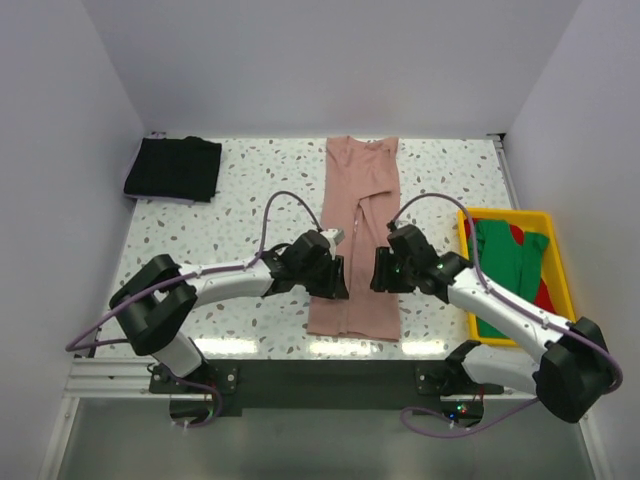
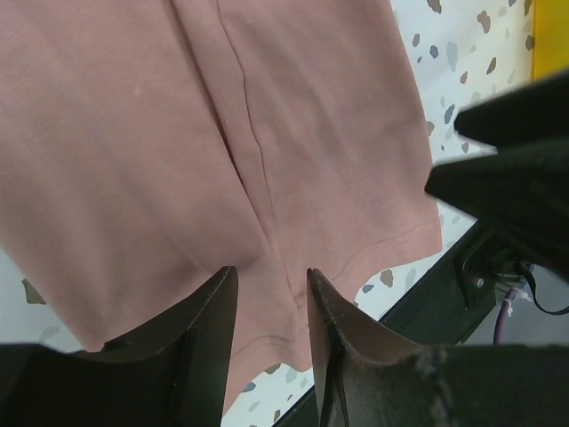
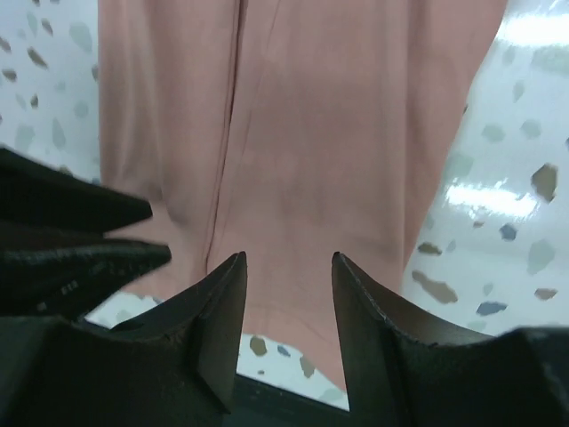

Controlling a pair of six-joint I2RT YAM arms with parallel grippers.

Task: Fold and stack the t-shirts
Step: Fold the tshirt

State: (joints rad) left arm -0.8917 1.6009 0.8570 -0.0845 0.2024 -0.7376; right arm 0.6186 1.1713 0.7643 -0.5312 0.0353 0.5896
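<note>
Pink t-shirt: looked soft, light, limp. Lay just under left gripper and right gripper, both part-open, empty. Best pinched at hem corners.

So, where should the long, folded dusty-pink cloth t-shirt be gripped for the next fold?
Grip the dusty-pink cloth t-shirt at the two corners of its near hem, coming down from above. It lies flat as a narrow strip with that hem nearest the robot, so those corners probably lift most easily.
</note>
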